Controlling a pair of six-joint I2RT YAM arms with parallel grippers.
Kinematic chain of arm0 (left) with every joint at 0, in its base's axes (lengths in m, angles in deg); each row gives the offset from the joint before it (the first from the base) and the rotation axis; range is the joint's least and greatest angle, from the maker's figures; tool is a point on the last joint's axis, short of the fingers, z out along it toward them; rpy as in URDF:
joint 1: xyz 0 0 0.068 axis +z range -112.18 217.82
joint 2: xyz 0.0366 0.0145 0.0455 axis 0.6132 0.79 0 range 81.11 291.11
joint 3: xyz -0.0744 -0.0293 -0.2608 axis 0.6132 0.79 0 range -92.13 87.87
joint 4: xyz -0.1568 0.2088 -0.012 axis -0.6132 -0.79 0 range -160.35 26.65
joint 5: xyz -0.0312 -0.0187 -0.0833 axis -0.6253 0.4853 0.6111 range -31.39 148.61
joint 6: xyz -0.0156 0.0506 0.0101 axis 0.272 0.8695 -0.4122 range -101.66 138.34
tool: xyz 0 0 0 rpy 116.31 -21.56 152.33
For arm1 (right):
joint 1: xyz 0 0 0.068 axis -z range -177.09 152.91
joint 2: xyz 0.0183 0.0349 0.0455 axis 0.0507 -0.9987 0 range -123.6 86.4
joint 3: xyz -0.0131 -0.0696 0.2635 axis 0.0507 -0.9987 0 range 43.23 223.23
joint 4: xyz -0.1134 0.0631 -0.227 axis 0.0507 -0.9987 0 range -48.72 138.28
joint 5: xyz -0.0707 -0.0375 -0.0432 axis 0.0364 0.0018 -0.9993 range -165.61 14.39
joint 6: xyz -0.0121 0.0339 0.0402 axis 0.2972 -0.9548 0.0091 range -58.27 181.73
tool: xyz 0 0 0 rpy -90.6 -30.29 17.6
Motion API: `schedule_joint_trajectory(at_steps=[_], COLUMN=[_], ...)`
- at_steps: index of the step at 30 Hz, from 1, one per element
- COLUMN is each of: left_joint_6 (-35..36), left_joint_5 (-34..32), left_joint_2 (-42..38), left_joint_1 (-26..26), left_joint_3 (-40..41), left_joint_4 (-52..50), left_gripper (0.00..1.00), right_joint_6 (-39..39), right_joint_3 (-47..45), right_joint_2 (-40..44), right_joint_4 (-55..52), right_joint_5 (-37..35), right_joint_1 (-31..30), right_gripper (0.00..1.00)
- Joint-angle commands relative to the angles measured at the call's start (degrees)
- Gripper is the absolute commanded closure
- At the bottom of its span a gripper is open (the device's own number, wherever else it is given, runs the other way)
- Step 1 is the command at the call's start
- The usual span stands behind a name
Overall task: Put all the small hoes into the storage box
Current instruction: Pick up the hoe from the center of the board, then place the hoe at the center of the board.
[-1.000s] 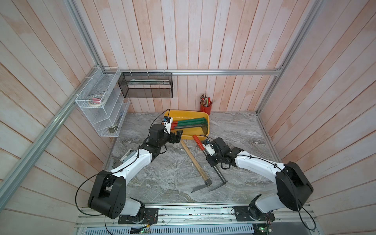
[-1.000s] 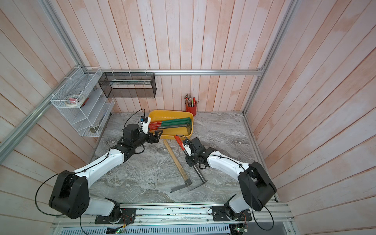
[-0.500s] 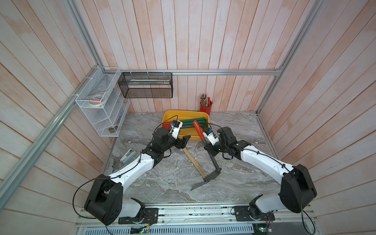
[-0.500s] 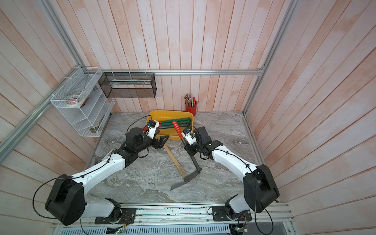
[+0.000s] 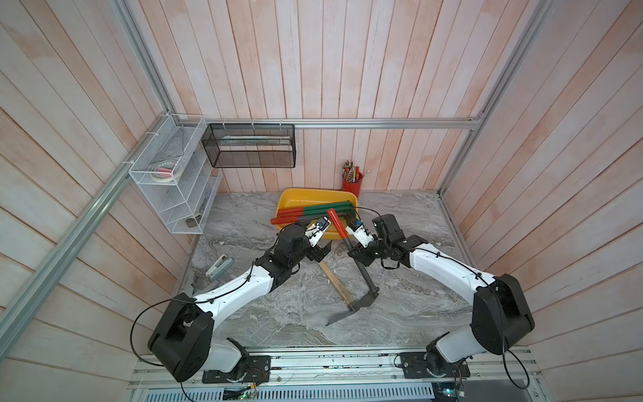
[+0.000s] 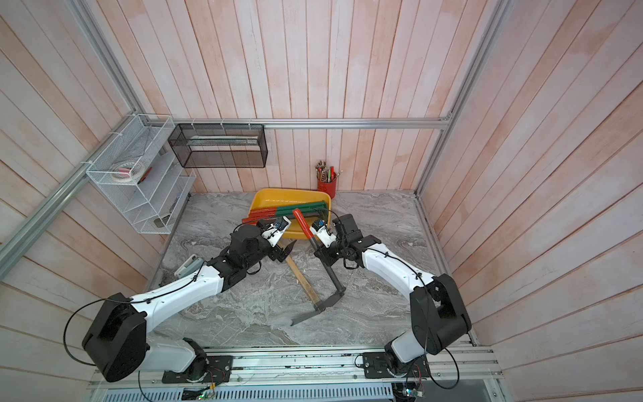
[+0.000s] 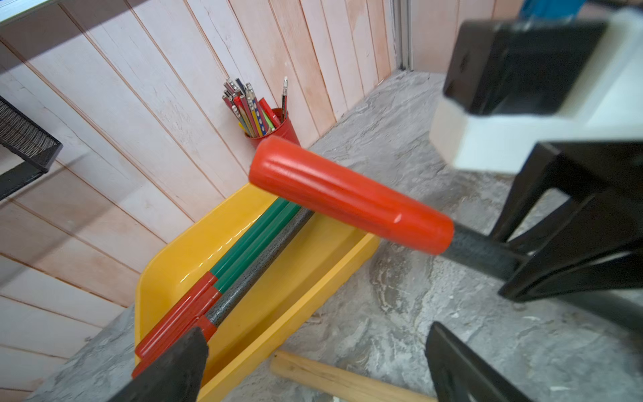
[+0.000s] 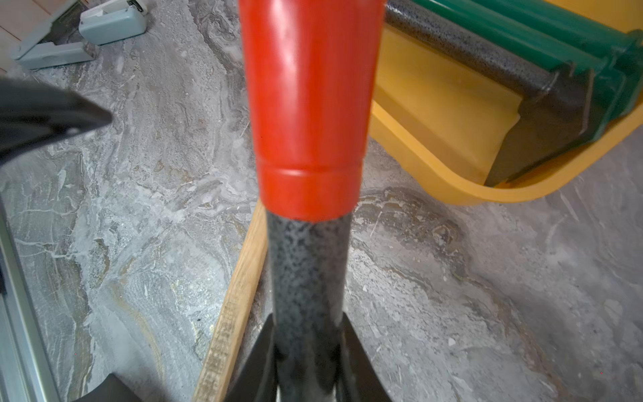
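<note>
My right gripper pinches the small hoe by its dark shaft. The red grip is tilted up over the near rim of the storage box, and the head possibly rests on the tabletop. My left gripper is spread wide and empty.

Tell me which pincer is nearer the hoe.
Right. The right pincer grips the hoe on its dark shaft below the red grip; the left pincer stands open beside it, not touching.

Colours: small hoe, red grip, black shaft speckled grey. storage box, plain yellow. tools in box, green shafts, red grips. tabletop, grey marbled veining. pencil cup, red. loose handle, pale wood grain. wall planks, whitewashed pink.
</note>
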Motion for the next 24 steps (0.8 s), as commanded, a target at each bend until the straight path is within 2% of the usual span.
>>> schedule_joint_trajectory(at_steps=[1, 5, 8, 10, 16, 24], left_joint_6=[3.44, -2.05, -2.10, -1.15, 0.46, -4.96], left_joint_5=[-1.39, 5.42, 5.51, 3.06, -3.33, -0.32], left_joint_2=[1.48, 1.88, 3.40, 4.24, 1.46, -3.31], left_joint_1=[-0.25, -3.14, -7.66, -9.91, -9.89, -5.82], left_joint_3=[-3.14, -2.40, -3.55, -4.06, -2.89, -0.58], left_joint_4=[-3.59, -3.06, -4.95, -6.76, -4.80, -2.32], left_gripper=[0.00, 0.01, 0.01, 0.01, 0.01, 0.01], right_joint_6=[-1.02, -5.10, -5.93, -5.04, -0.32, 2.90], right_joint_3=[3.56, 1.72, 3.10, 4.14, 7.01, 9.04], right_joint_2=[1.93, 1.81, -1.12, -3.05, -8.96, -15.33], right_joint_4=[-0.79, 5.76, 6.67, 6.35, 1.89, -0.40], right_joint_5=[3.99, 9.39, 11.21, 11.58, 5.83, -3.66], right_joint_1=[2.92, 5.87, 6.96, 6.94, 3.91, -1.09], right_gripper=[1.00, 1.00, 1.00, 1.00, 1.00, 1.00])
